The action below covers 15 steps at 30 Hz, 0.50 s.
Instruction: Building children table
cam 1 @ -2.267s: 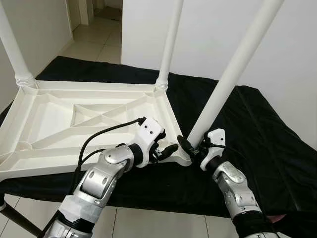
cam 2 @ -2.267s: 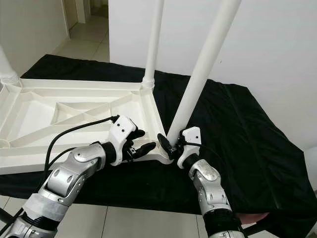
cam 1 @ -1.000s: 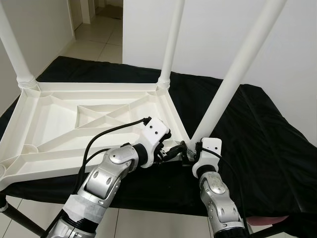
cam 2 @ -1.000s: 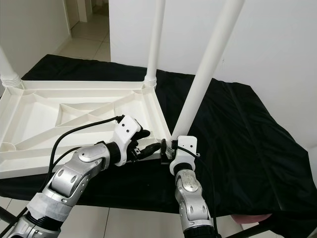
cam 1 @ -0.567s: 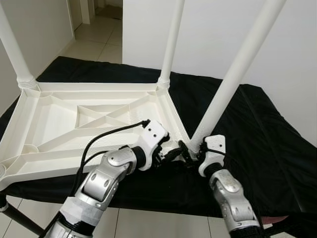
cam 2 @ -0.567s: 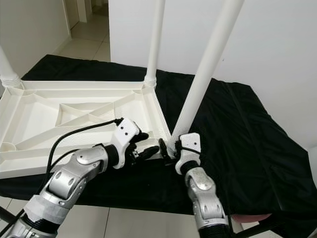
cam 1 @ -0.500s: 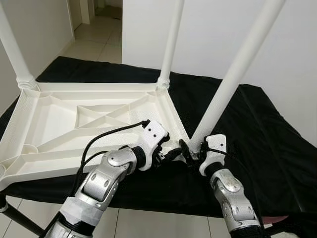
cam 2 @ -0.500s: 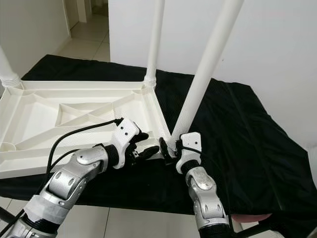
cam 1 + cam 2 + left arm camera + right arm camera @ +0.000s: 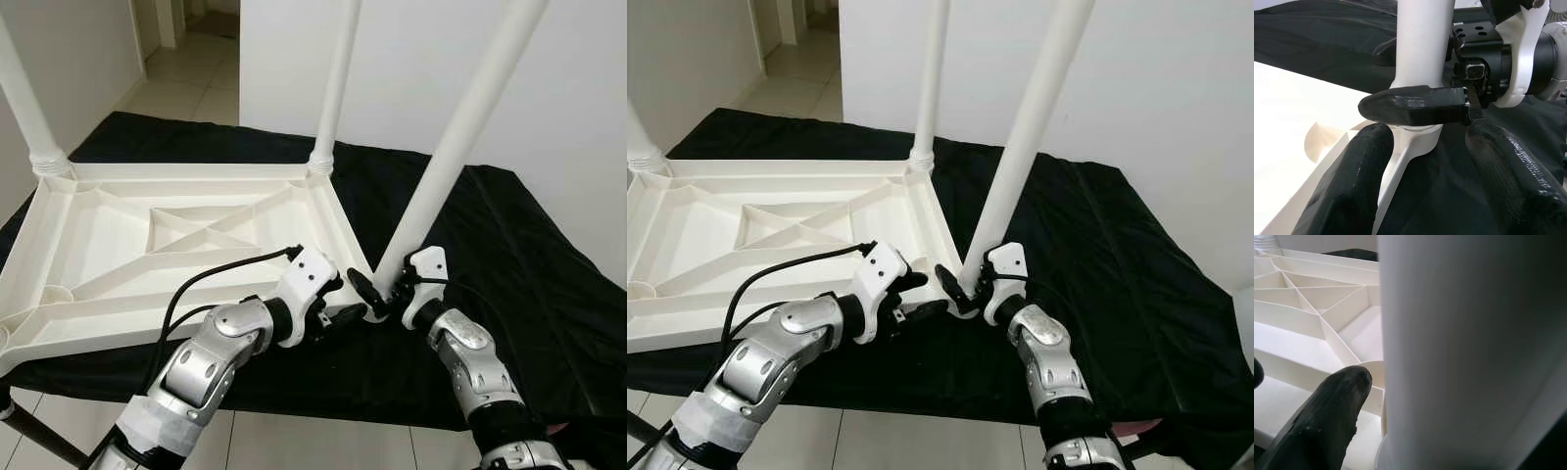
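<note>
The white plastic table top (image 9: 118, 296) lies upside down on a black cloth. Two white legs stand in its far corners, one at the far left (image 9: 24, 98) and one at the back middle (image 9: 333, 88). A third leg (image 9: 456, 147) leans to the right with its foot at the near right corner (image 9: 370, 309). My right gripper (image 9: 382, 290) is shut on that leg's base, and one black finger (image 9: 1322, 416) presses against the leg (image 9: 1469, 352). My left gripper (image 9: 341, 300) is open at the same corner, and its fingers (image 9: 1366, 181) straddle the corner piece.
The black cloth (image 9: 519, 255) covers the low surface and hangs over the front edge. A white wall (image 9: 588, 98) stands close behind on the right. Tiled floor and a doorway (image 9: 186, 59) lie at the back left. A black cable (image 9: 196, 284) runs along my left arm.
My right forearm has swung out to the right while still gripping the leg's base. My left gripper has edged a little closer to the corner. The leg stays tilted.
</note>
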{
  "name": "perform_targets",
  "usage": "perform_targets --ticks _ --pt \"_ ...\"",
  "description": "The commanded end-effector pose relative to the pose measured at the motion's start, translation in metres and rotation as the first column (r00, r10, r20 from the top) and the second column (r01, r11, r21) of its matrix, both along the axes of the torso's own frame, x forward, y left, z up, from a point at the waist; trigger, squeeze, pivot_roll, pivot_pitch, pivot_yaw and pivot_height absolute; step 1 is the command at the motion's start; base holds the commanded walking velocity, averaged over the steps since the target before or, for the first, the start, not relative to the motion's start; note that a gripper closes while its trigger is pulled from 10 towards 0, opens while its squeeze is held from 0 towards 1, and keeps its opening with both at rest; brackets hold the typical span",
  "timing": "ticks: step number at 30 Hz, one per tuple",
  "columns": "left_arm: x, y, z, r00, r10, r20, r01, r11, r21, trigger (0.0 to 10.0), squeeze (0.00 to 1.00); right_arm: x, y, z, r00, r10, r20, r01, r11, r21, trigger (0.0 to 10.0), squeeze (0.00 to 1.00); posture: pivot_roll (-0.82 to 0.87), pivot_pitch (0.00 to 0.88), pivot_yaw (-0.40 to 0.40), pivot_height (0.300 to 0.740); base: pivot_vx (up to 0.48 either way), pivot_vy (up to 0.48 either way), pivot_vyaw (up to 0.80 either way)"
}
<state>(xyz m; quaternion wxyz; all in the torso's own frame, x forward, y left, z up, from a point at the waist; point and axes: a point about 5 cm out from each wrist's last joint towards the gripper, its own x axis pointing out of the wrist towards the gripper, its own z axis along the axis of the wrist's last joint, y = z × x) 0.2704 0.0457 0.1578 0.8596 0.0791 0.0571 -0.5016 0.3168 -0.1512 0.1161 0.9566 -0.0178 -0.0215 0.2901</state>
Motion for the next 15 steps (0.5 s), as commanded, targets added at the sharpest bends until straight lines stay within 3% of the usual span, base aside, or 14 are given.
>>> perform_targets --ticks 1,3,5,6,7,8,9,15 --pt "-0.009 -0.006 -0.001 0.992 -0.124 -0.025 0.124 0.992 0.003 10.0 0.0 0.004 0.0 -0.002 0.999 0.031 -0.013 -0.031 0.999 -0.025 10.0 0.0 0.01 0.0 -0.109 0.74 0.0 0.0 0.0" --pt "-0.008 -0.005 -0.001 0.992 -0.124 -0.029 0.124 0.992 0.004 10.0 0.0 0.01 0.002 -0.003 0.999 0.05 -0.017 -0.05 0.998 -0.037 9.4 0.0 0.01 0.0 -0.108 0.74 0.0 0.0 0.0" --pt "-0.008 -0.004 0.001 0.992 -0.12 -0.03 0.121 0.993 -0.001 10.0 0.0 0.014 0.002 -0.003 0.997 0.068 -0.019 -0.069 0.997 -0.037 8.1 0.0 0.01 0.0 -0.11 0.74 0.0 0.0 0.0" --pt "-0.008 -0.004 0.001 0.992 -0.12 -0.03 0.121 0.993 -0.001 10.0 0.0 0.014 0.002 -0.003 0.997 0.068 -0.019 -0.069 0.997 -0.037 8.1 0.0 0.01 0.0 -0.11 0.74 0.0 0.0 0.0" --pt "-0.008 -0.003 0.002 0.992 -0.121 -0.036 0.121 0.993 -0.007 10.0 0.0 0.017 0.004 -0.003 0.996 0.089 -0.019 -0.09 0.995 -0.033 1.1 0.0 0.01 0.0 -0.11 0.74 0.0 0.0 0.0" --pt "-0.008 -0.003 0.002 0.992 -0.121 -0.036 0.121 0.993 -0.007 10.0 0.0 0.017 0.004 -0.003 0.996 0.089 -0.019 -0.09 0.995 -0.033 1.1 0.0 0.01 0.0 -0.11 0.74 0.0 0.0 0.0" --pt "-0.009 -0.002 0.002 0.992 -0.123 -0.04 0.123 0.992 -0.009 10.0 0.0 0.018 0.004 -0.003 0.995 0.094 -0.02 -0.095 0.995 -0.03 0.0 0.0 0.02 0.0 -0.11 0.74 0.0 0.0 0.0" --pt "-0.01 -0.001 0.002 0.991 -0.129 -0.046 0.129 0.992 0.0 10.0 0.0 0.019 0.008 -0.005 0.992 0.124 -0.023 -0.125 0.992 -0.024 0.0 0.0 0.03 0.0 -0.112 0.74 0.0 0.0 0.0"
